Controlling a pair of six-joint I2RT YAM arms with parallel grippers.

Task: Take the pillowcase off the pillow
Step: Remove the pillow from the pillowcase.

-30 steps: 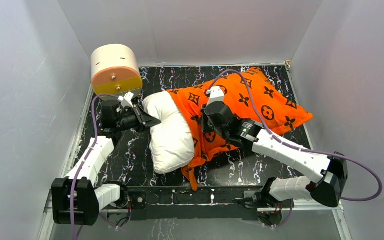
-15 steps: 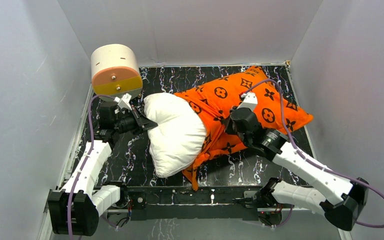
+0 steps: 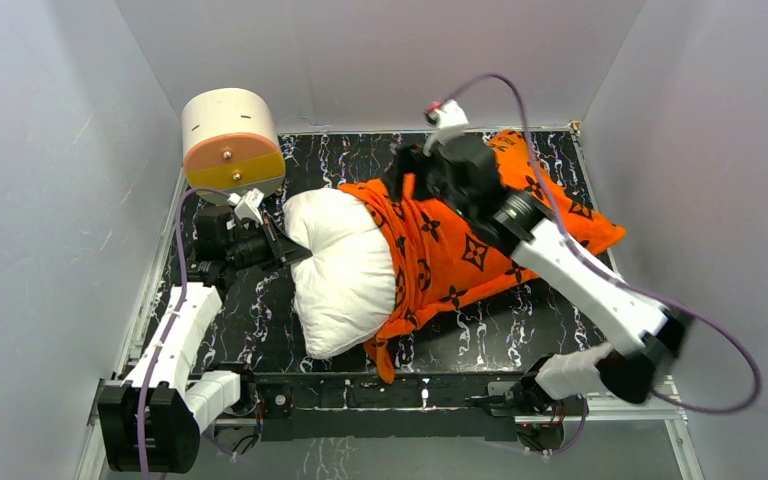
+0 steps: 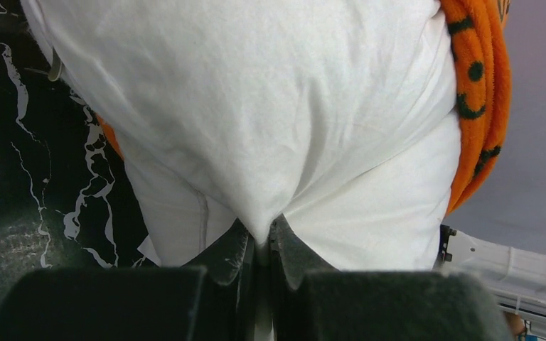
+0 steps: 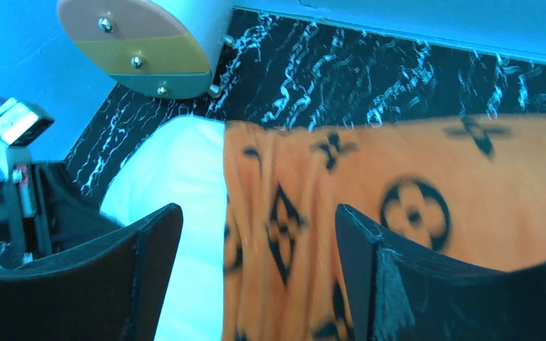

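The white pillow (image 3: 345,270) lies on the dark marbled floor, its left half bare. The orange pillowcase (image 3: 460,250) with black motifs covers its right half, bunched into folds at its open edge. My left gripper (image 3: 295,250) is shut on a pinch of the pillow's left end; in the left wrist view the gripper (image 4: 259,241) squeezes a fold of the pillow (image 4: 256,106), with the pillowcase (image 4: 480,106) at the right. My right gripper (image 3: 402,178) hovers open above the bunched edge. In the right wrist view the gripper (image 5: 257,209) holds nothing, with the pillowcase (image 5: 412,185) and pillow (image 5: 178,177) below.
A cream-and-orange cylinder (image 3: 230,140) stands at the back left, just behind my left wrist, and shows in the right wrist view (image 5: 142,42) too. White walls close in the floor (image 3: 260,310) on three sides. A metal rail (image 3: 380,390) runs along the near edge.
My right gripper dragged the pillowcase rightward, let go, opened and swung up toward the back over its bunched edge. More white pillow shows. My left gripper stayed closed on the pillow's end.
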